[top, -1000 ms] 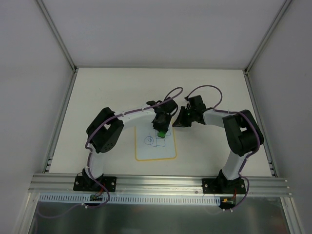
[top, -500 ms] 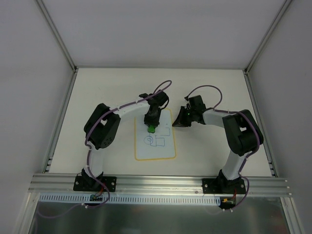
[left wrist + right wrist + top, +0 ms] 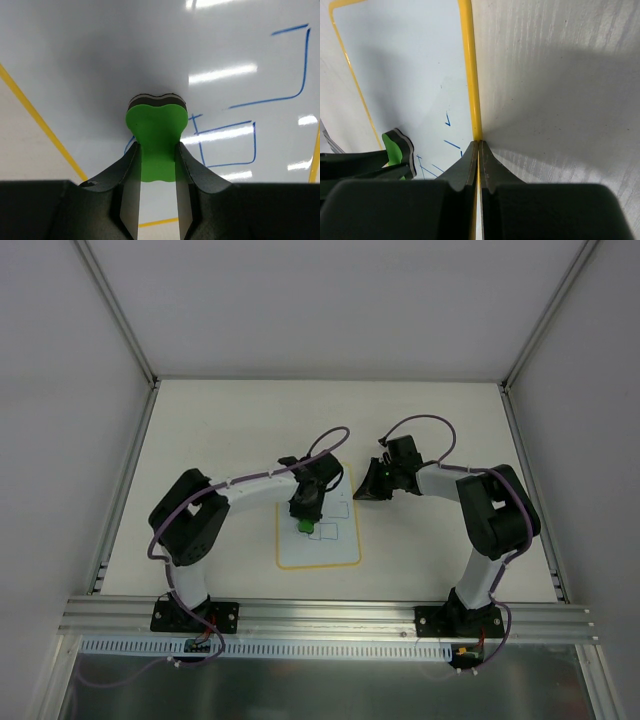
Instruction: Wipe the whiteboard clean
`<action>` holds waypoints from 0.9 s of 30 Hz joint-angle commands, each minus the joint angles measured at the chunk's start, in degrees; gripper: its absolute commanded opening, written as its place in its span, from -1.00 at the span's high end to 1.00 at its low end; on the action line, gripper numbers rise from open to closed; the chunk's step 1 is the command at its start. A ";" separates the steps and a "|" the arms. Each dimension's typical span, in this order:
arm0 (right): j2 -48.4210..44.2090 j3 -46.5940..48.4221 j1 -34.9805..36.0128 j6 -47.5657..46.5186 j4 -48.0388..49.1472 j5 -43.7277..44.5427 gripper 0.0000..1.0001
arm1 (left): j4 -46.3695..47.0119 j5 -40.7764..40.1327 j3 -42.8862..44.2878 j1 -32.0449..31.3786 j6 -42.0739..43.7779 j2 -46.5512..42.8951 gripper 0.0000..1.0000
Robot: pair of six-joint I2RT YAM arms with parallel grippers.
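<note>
Green eraser (image 3: 156,131) is sitting clenched in the left claw (image 3: 157,152), pressing on the whiteboard (image 3: 318,552) lying mid-table (image 3: 200,440). The right claw (image 3: 478,145), pinched shut, is pinning its right border (image 3: 469,75). Blue boxes (image 3: 227,145) are awaiting wiping, so erasing looks partly done.

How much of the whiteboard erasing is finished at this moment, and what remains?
Partly done: much of the whiteboard is bare white. In hand: the left pincer holds the green eraser on the board, while the right pincer clamps its yellow edge. Remaining: blue lines beside the eraser need wiping.
</note>
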 commanded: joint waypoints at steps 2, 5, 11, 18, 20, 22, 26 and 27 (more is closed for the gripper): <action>2.98 -2.30 -0.46 -1.38 -4.68 5.53 0.99 | -6.87 -0.91 -8.92 -0.22 -5.34 -2.54 1.00; 2.89 -2.30 -0.46 -1.38 -4.77 5.44 0.99 | -6.87 -2.84 -10.86 1.62 -6.04 -2.98 1.00; 2.54 -2.57 -0.38 -1.47 -4.50 5.35 0.99 | -6.43 -3.30 -8.14 3.13 -4.55 -1.05 1.00; 2.36 -2.74 -0.46 -1.38 -4.41 5.53 0.99 | -6.52 3.73 3.02 -8.29 -6.04 6.23 1.00; 2.01 -2.83 -0.46 -1.38 -4.42 5.62 0.99 | -6.52 4.97 5.57 -11.28 -6.57 8.69 1.00; 1.92 -3.01 -0.46 -1.38 -4.41 5.62 0.99 | -6.78 5.15 6.37 -12.43 -6.48 9.84 1.00; 1.92 -3.18 -0.46 -1.47 -4.24 5.53 0.99 | -6.70 2.61 2.77 -9.29 -8.41 6.44 1.00; 1.83 -3.18 -0.46 -1.38 -4.24 5.53 1.00 | -6.70 1.65 1.72 -8.31 -8.59 5.55 1.00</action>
